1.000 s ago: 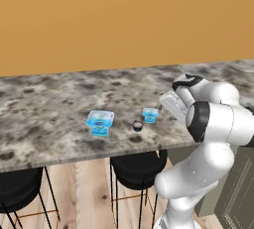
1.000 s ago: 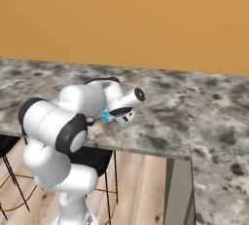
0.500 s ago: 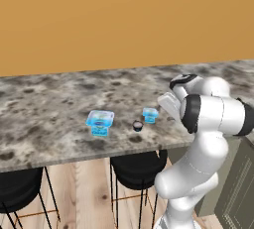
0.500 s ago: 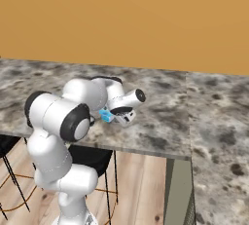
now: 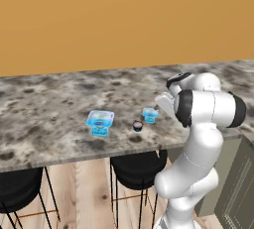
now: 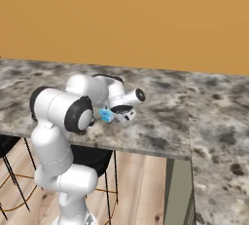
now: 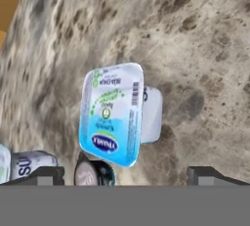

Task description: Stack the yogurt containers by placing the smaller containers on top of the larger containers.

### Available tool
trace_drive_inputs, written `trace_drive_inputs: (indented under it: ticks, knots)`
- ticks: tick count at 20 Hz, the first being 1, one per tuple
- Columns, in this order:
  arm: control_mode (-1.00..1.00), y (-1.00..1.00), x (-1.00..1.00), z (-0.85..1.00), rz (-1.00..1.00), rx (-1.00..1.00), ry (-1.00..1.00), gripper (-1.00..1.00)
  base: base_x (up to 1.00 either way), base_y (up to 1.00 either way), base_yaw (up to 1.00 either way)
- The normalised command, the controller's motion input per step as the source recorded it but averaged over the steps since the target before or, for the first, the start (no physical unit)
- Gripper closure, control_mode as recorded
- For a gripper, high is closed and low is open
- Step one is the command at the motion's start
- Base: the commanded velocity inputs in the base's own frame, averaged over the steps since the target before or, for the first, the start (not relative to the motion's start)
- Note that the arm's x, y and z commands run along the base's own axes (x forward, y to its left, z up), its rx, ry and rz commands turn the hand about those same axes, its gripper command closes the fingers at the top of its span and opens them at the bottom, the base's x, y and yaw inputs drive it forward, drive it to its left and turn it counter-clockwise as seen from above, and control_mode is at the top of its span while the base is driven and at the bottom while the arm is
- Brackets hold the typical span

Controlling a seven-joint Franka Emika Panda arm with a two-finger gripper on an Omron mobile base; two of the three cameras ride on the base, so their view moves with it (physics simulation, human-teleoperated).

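Observation:
The large light-blue yogurt tub stands on the marble counter, with the tiny dark round cup and the small light-blue cup to its right. My gripper hovers just right of the small cup, apart from it. From the right base view the gripper sits beside the small cup. In the hand view the small cup lies ahead between my spread fingertips, with the tiny cup and the large tub low on the left. The jaws are open and hold nothing.
Black bar stools stand under the counter's front edge. An orange wall runs behind the counter. Bare marble stretches to the right of the containers, and a cabinet closes the counter's end.
The arm's elbow has swung round and the hand has shifted slightly closer to the small light-blue cup. The containers have not moved and the jaws stay open.

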Motion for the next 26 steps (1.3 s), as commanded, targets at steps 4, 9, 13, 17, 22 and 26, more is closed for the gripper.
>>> trace_drive_inputs:
  ticks: [4, 9, 13, 17, 22, 26]
  knots:
    - [-1.00, 0.10, 0.29, -0.15, 0.00, 0.00, 0.00, -1.00, 0.00, 0.00, 0.00]
    - [-1.00, 0.06, 0.29, -0.20, 0.00, 0.00, 0.00, -1.00, 0.00, 0.00, 0.00]
    - [-1.00, 0.00, 0.34, -0.24, 0.00, 0.00, 0.00, -1.00, 0.00, 0.00, 0.00]
    - [-1.00, 0.00, 0.34, -0.25, 0.00, 0.00, 0.00, -1.00, 0.00, 0.00, 0.00]
    - [-1.00, 0.00, 0.29, -0.22, 0.00, 0.00, 0.00, -1.00, 0.00, 0.00, 0.00]
    - [-1.00, 0.14, 0.20, -0.14, 0.00, 0.00, 0.00, 1.00, 0.00, 0.00, 0.00]
